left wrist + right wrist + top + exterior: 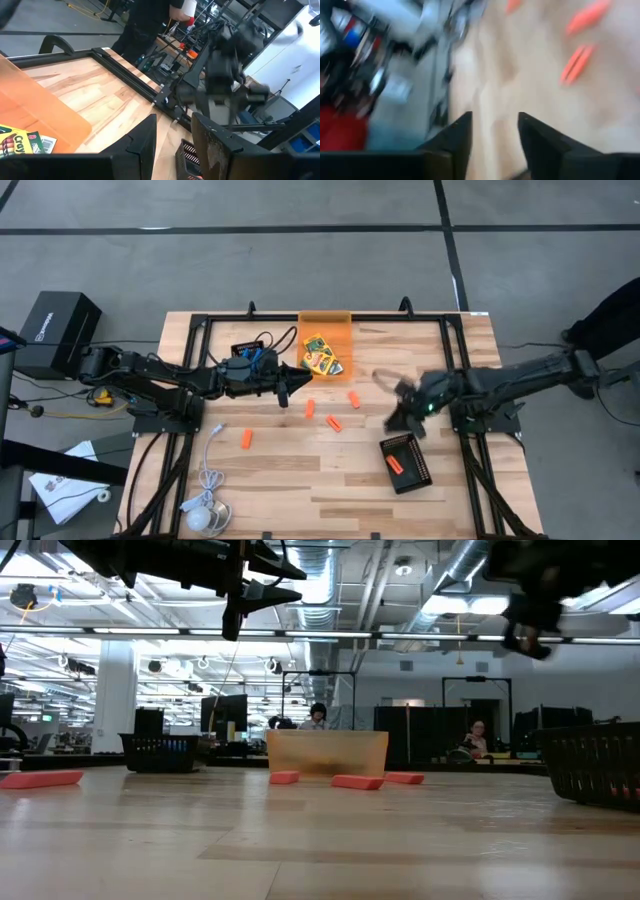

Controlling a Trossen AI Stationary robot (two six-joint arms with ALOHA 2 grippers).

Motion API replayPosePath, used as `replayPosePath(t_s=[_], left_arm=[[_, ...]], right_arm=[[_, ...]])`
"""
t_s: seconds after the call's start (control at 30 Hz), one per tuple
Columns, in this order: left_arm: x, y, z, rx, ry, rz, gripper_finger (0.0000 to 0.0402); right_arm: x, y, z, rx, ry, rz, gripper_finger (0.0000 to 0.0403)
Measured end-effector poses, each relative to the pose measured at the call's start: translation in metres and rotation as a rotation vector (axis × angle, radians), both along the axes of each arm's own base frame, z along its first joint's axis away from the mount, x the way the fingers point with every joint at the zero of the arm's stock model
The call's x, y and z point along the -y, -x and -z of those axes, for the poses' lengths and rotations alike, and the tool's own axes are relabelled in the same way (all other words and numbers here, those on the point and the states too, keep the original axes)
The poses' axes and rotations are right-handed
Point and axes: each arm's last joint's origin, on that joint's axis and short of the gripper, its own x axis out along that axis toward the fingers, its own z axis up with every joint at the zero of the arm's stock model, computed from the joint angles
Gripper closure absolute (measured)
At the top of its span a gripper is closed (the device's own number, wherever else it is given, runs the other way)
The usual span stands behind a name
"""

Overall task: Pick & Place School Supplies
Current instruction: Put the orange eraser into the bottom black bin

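Note:
Two yellow-and-green crayon boxes lie in the orange bin at the far edge. Three orange pieces lie on the wood mid-table and another lies farther left. One more rests in the black tray. A blue-handled tool lies in a second black tray, partly hidden by my left arm. My left gripper hangs open and empty above the table, just near of the bin. My right gripper is open and empty, in the air right of the orange pieces.
A white cable with a round puck lies at the near left corner. A black frame runs round the table top. A black box stands off the table's left side. People sit in the room beyond the far edge.

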Motion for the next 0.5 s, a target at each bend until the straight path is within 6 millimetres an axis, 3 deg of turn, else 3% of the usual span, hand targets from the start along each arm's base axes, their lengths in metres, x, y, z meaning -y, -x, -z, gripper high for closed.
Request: replayPosePath(t_s=[0.1,0.2,0.4,0.5], left_arm=[[0.0,0.0,0.0,-0.001,0.0,0.0,0.0284],[0.0,0.0,0.0,-0.001,-0.002,0.0,0.0284],[0.0,0.0,0.0,-0.002,-0.003,-0.001,0.0284],[-0.001,0.0,0.0,-0.003,-0.004,-0.007,0.0284]], right_arm=[[0.018,0.0,-0.01,0.075,0.113,0.09,0.0314],[0.034,-0.003,-0.004,0.054,0.203,0.123,0.0383],[0.068,-0.023,0.028,-0.124,0.167,0.213,0.0397],[0.086,-0.038,0.045,-0.117,0.14,0.17,0.0401]])
